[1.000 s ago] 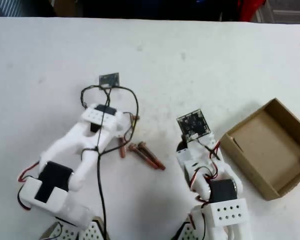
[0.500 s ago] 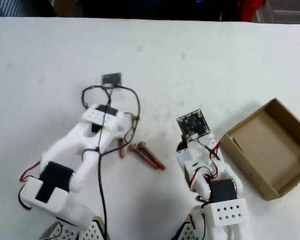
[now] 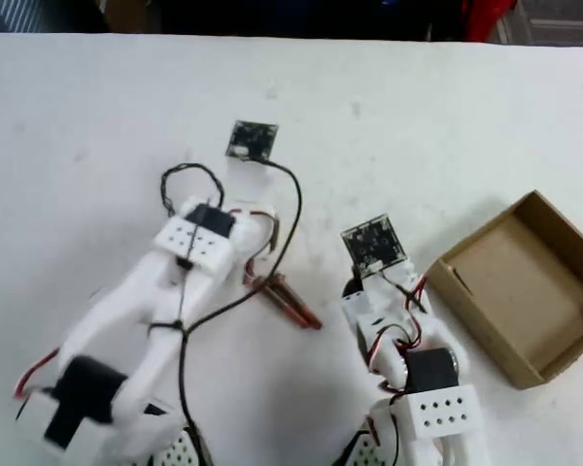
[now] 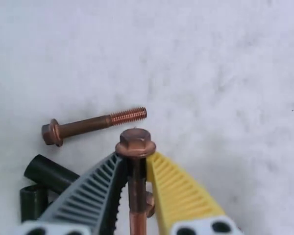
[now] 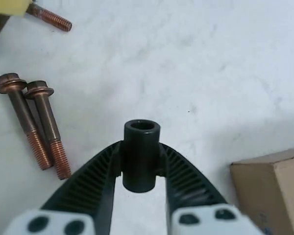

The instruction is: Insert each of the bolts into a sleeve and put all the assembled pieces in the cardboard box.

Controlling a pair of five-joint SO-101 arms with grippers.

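On the white tabletop [image 3: 418, 116], the left gripper [image 4: 137, 157] is clamped on a bolt [image 4: 135, 144] and is still down at the loose bolts [image 3: 290, 303] at mid-table. The right gripper [image 5: 141, 149] holds a sleeve [image 5: 142, 166] pinched near the cardboard box [image 3: 520, 267] at the right edge. Insertion is judged next, and nothing is boxed yet.

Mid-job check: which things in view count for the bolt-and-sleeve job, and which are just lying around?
Job: bolt in left claw; sleeve in right claw; loose bolts; spare sleeves; cardboard box.
Lying about: red object beyond the table's far edge.
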